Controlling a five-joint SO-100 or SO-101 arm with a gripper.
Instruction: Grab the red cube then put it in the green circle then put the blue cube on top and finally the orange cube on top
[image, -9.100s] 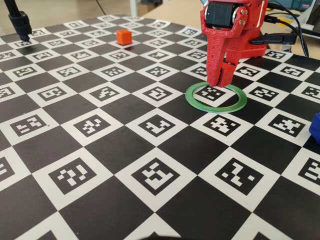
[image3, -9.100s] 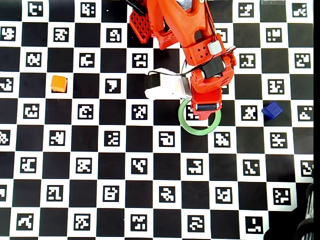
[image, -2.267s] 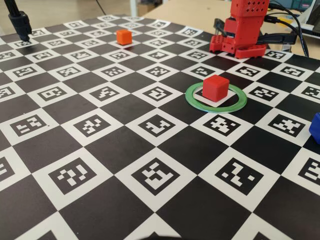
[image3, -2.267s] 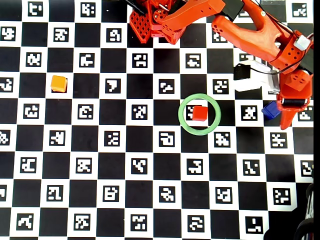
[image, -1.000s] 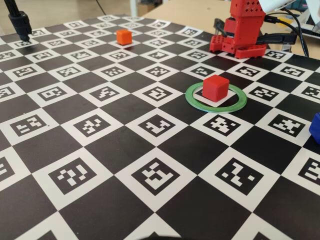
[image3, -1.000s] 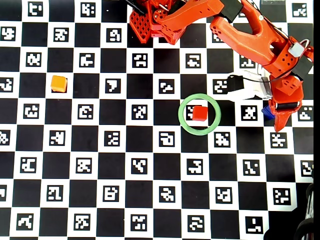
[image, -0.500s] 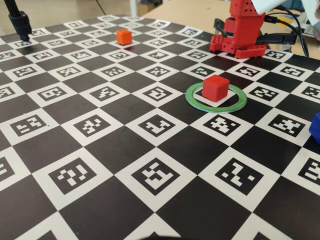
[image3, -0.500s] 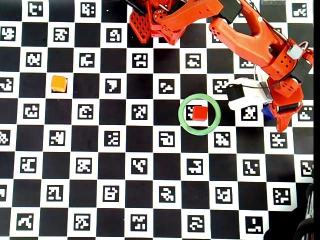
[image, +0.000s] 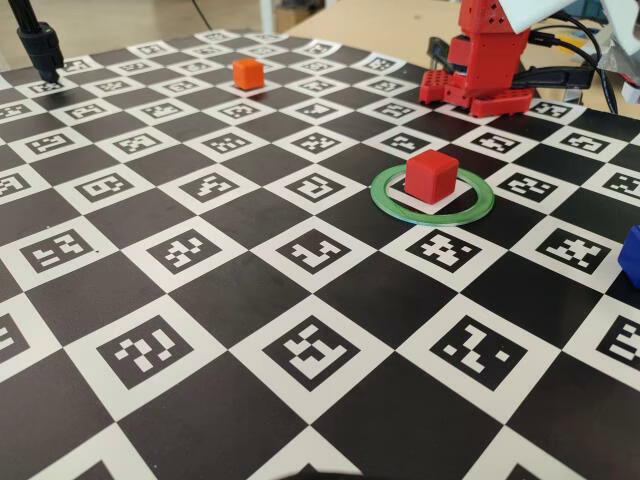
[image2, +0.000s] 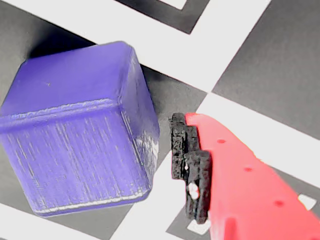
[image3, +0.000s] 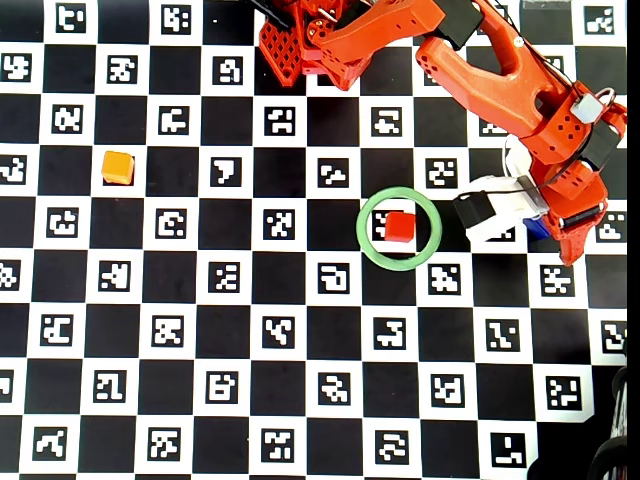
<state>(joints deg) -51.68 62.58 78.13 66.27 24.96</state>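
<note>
The red cube (image: 432, 175) (image3: 400, 226) sits inside the green circle (image: 380, 195) (image3: 400, 267). In the wrist view the blue cube (image2: 80, 130) fills the left half, resting on the board. My gripper (image2: 100, 165) (image3: 562, 238) is still above it. One red finger with a black pad (image2: 190, 165) stands just right of the cube, with a small gap, and the other finger is out of frame. In the overhead view only a sliver of the blue cube (image3: 537, 229) shows beside the arm. The orange cube (image: 247, 72) (image3: 117, 167) sits far off, alone.
The arm's red base (image: 488, 70) (image3: 300, 45) stands at the board's far edge. A black stand (image: 38, 45) rises at the far left in the fixed view. Cables lie behind the base. The checkerboard marker mat covers the table.
The gripper has turned a little and come down over the blue cube, and the white wrist camera block has slid nearer the ring. The red cube stays where it was released in the circle.
</note>
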